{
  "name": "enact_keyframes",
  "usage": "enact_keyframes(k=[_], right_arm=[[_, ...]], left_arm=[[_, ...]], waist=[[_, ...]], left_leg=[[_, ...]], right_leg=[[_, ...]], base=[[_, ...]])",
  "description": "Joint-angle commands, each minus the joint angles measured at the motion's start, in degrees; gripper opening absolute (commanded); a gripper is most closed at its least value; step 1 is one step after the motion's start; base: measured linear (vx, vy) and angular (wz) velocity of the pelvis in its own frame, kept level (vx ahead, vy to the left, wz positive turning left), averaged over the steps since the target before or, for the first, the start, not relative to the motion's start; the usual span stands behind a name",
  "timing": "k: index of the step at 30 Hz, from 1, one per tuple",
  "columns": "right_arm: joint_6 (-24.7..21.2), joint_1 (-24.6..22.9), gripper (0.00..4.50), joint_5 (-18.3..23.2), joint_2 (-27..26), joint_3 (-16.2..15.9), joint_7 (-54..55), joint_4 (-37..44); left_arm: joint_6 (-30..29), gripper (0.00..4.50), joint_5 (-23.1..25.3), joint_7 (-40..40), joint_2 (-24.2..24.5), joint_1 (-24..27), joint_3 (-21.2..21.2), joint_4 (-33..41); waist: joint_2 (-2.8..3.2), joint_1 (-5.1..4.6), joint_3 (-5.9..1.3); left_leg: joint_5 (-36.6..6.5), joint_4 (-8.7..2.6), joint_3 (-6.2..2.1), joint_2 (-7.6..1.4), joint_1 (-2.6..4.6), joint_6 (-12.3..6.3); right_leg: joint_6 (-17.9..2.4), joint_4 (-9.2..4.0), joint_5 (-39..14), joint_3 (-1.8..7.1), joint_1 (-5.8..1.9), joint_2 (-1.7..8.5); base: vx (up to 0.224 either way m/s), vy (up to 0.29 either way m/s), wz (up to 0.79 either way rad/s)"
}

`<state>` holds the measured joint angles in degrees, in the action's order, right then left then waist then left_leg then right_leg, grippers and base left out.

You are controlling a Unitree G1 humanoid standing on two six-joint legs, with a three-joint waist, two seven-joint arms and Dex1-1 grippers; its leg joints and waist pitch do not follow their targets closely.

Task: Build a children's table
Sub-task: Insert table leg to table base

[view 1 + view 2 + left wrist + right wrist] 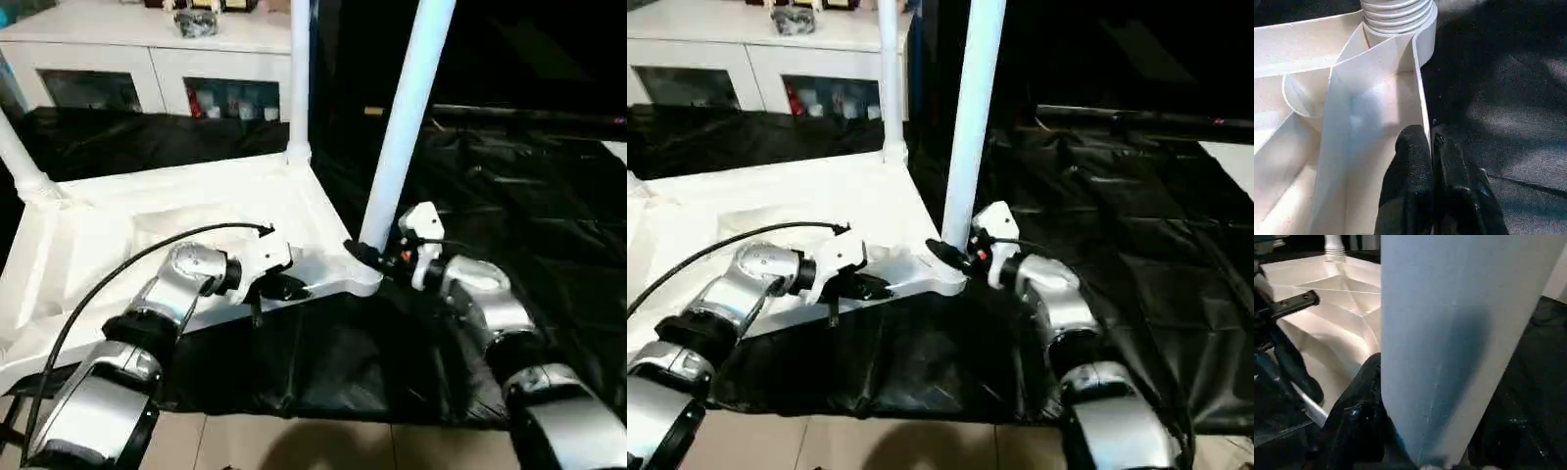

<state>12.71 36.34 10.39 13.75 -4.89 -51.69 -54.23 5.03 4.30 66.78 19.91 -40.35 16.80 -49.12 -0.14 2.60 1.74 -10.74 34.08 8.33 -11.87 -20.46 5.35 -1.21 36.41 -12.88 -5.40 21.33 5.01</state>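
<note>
A white plastic tabletop (147,211) lies upside down, ribbed underside up, on a black sheet (519,196) spread over the floor. Three white legs stand upright in its corner sockets: one at the near right corner (402,122), one at the far right corner (300,78), one at the far left corner (20,157). The left gripper (1431,147) pinches the thin rim wall along the tabletop's near edge, fingers closed on either side of it, just beside the near right socket. The right gripper (364,253) clasps the base of the near right leg, one black finger (1354,421) pressed against the tube. A white glass-door cabinet (157,59) stands behind
</note>
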Motion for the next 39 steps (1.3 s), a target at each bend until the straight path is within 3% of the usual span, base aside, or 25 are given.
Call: enact_keyframes(k=[1,2,5,6,7,8,9,11,12,13,14,16,17,19,20,21,22,24,29,34,35,39], right_arm=[[-2.16,-5.2,1.88,-5.28,3.75,-1.67,-0.21,-8.97],[-2.16,-5.2,1.88,-5.28,3.75,-1.67,-0.21,-8.97],[-0.05,-6.44,1.88,-4.82,5.02,-1.58,-3.4,-8.21],[-0.87,-8.16,1.88,-4.04,5.48,-1.83,-4.77,-4.06],[-1.55,-9.38,1.88,-3.48,5.76,-2.03,-5.68,-1.01],[-4.44,-11.24,1.88,-2.37,6.18,-2.31,-6.21,5.97],[-4.85,-11.43,1.88,-2.25,6.21,-2.33,-6.18,6.79],[-12.17,-14.22,1.88,-0.72,6.39,-3.22,-5.07,20.24],[-12.17,-14.22,1.88,-0.72,6.39,-3.22,-5.07,20.24],[-15.11,-15.0,1.88,-0.26,6.14,-3.62,-3.97,24.75],[-18.94,-16.06,1.88,0.01,5.54,-3.94,-1.81,30.33],[-22.06,-16.89,1.88,0.28,4.96,-4.39,-0.1,34.5],[-22.75,-17.23,1.88,0.38,4.87,-4.56,0.23,35.61],[-26.0,-19.02,1.88,0.65,4.37,-4.95,2.07,40.5],[-26.99,-19.65,1.88,0.76,4.18,-5.07,2.67,42.02],[-28.33,-20.47,1.88,0.83,4.15,-5.19,3.28,43.79],[-29.11,-20.95,1.88,0.87,4.17,-5.27,3.59,44.8],[-31.71,-22.28,1.88,0.97,4.16,-5.74,4.9,48.32],[-37.12,-23.08,1.88,1.07,5.05,-6.42,6.95,54.44],[-37.53,-22.9,1.88,1.06,5.96,-6.4,6.26,54.81],[-36.85,-22.37,1.88,0.53,6.09,-6.33,5.95,53.4],[-35.28,-21.5,1.88,-0.44,5.43,-6.03,6.56,50.38]], left_arm=[[2.57,0.0,-0.39,5.44,1.88,-2.49,0.52,3.84],[2.57,0.0,-0.39,5.44,1.88,-2.49,0.52,3.84],[2.63,0.0,-0.84,5.92,2.3,-2.36,0.34,4.68],[2.67,0.0,-1.1,6.2,2.36,-2.22,0.3,4.99],[2.73,0.0,-1.27,6.38,2.4,-2.12,0.29,5.18],[2.48,0.0,-1.53,6.75,2.43,-1.96,0.21,5.54],[2.42,0.0,-1.56,6.8,2.44,-1.94,0.2,5.58],[1.87,0.0,-1.68,7.17,2.48,-1.56,0.31,6.44],[1.87,0.0,-1.68,7.17,2.48,-1.56,0.31,6.44],[1.74,0.0,-1.69,7.16,2.48,-1.24,0.37,6.89],[1.49,0.0,-1.64,6.99,2.44,-0.67,0.44,7.57],[0.71,0.0,-1.95,7.02,2.32,0.08,0.43,8.49],[0.43,0.0,-2.08,7.0,2.28,0.33,0.4,8.81],[-0.32,0.0,-2.4,6.83,2.07,1.44,0.36,10.13],[-0.53,0.0,-2.51,6.75,1.97,1.83,0.35,10.56],[-0.58,0.0,-2.54,6.49,1.92,2.27,0.35,10.96],[-0.58,0.0,-2.56,6.31,1.9,2.52,0.36,11.18],[-1.06,0.0,-2.83,6.15,1.77,3.44,0.44,12.36],[-0.59,0.0,-2.51,6.74,2.09,4.04,0.91,13.43],[-0.04,0.0,-2.28,6.94,2.55,3.25,0.85,12.87],[0.26,0.0,-2.04,6.73,2.66,2.53,0.71,11.95],[0.08,0.0,-1.92,5.35,2.65,1.81,-0.02,10.87]], waist=[[0.78,-0.13,-1.59],[0.83,-0.05,-1.8],[0.72,-0.09,-1.53],[0.77,-0.04,-1.26],[0.72,0.32,-1.56],[0.69,0.58,-1.56],[0.6,0.69,-1.56],[0.69,1.01,-1.58],[0.61,0.96,-1.51],[0.6,1.01,-1.61],[0.97,1.18,-1.23],[0.86,1.0,-0.9],[0.8,0.94,-0.69],[1.68,0.86,0.02],[1.25,0.72,0.09],[1.75,0.71,0.39],[1.48,0.67,0.4],[1.95,0.5,0.8],[2.02,0.26,0.86],[2.03,0.29,0.96],[1.75,0.38,0.37],[1.79,0.43,0.31]], left_leg=[[-20.85,-5.18,0.17,-1.5,0.06,-1.42],[-19.43,-5.25,0.23,-1.52,0.0,-1.88],[-17.11,-5.42,0.38,-1.56,-0.26,-2.98],[-17.19,-5.49,0.48,-1.56,-0.2,-3.24],[-15.78,-5.34,0.62,-1.73,0.19,-3.84],[-12.72,-5.34,0.67,-1.79,0.14,-4.74],[-11.07,-5.3,0.7,-1.71,0.13,-5.2],[-6.28,-4.93,0.73,-1.66,-0.01,-6.96],[-6.19,-4.92,0.79,-1.61,-0.06,-7.2],[-5.82,-4.78,0.87,-1.59,-0.11,-7.39],[-4.62,-4.83,0.76,-1.54,-0.21,-7.44],[-5.09,-4.94,0.89,-1.57,-0.31,-7.34],[-6.71,-5.12,0.95,-1.53,-0.32,-6.77],[-9.39,-5.49,1.01,-1.62,-0.19,-5.35],[-9.81,-5.65,1.07,-1.77,-0.15,-4.74],[-10.26,-5.74,1.05,-1.66,-0.26,-4.44],[-10.74,-5.84,1.14,-1.67,-0.09,-4.02],[-10.25,-5.93,1.22,-1.65,-0.03,-3.78],[-4.82,-5.61,1.43,-1.43,0.07,-5.37],[-6.99,-5.81,1.45,-1.55,0.1,-4.64],[-6.47,-5.67,1.44,-1.55,0.17,-4.51],[-6.22,-5.69,1.47,-1.56,0.03,-4.1]], right_leg=[[-12.25,-6.16,-16.31,3.25,-1.44,3.42],[-12.69,-5.97,-13.92,3.22,-1.72,3.36],[-13.39,-5.76,-10.56,3.12,-1.89,3.2],[-13.33,-5.91,-10.45,3.13,-1.77,3.12],[-13.39,-5.88,-7.71,3.31,-1.97,3.19],[-13.94,-5.42,-2.51,3.24,-2.09,3.02],[-13.99,-5.29,-0.09,3.19,-2.27,2.76],[-14.54,-4.63,6.78,3.0,-2.44,2.79],[-14.73,-4.63,7.05,2.98,-2.45,2.81],[-15.08,-4.48,7.41,2.94,-2.43,3.04],[-14.87,-4.54,8.09,2.96,-2.37,2.87],[-14.76,-4.65,7.54,2.96,-2.19,2.89],[-14.55,-4.87,4.64,2.95,-2.17,3.05],[-13.92,-5.43,-0.54,3.19,-1.83,3.23],[-13.42,-5.61,-1.5,3.33,-1.93,3.21],[-13.3,-5.62,-2.16,3.33,-1.8,3.22],[-12.75,-5.85,-3.19,3.44,-1.82,3.13],[-12.63,-5.86,-2.8,3.52,-1.66,3.07],[-13.0,-5.49,4.48,3.53,-1.81,2.83],[-12.54,-5.84,-0.08,3.57,-1.82,3.25],[-12.5,-5.72,-0.13,3.58,-2.1,3.28],[-12.67,-5.71,-0.44,3.56,-2.06,3.38]], base=[[0.0,0.0,0.0],[0.0,0.0,0.0],[0.0,0.0,0.0],[0.0,0.0,0.0],[0.059,0.01,0.02],[0.059,0.01,0.02],[0.061,0.009,0.01],[0.053,0.006,0.0],[0.0,0.0,0.0],[0.0,0.0,0.0],[0.0,0.0,0.0],[0.0,0.0,0.0],[0.0,0.0,0.0],[0.0,0.0,0.0],[0.0,0.0,0.0],[0.0,0.0,0.0],[0.0,0.0,0.0],[0.0,0.0,0.0],[0.0,0.0,0.0],[0.0,0.0,0.0],[0.0,0.0,0.0],[0.0,0.0,0.0]])
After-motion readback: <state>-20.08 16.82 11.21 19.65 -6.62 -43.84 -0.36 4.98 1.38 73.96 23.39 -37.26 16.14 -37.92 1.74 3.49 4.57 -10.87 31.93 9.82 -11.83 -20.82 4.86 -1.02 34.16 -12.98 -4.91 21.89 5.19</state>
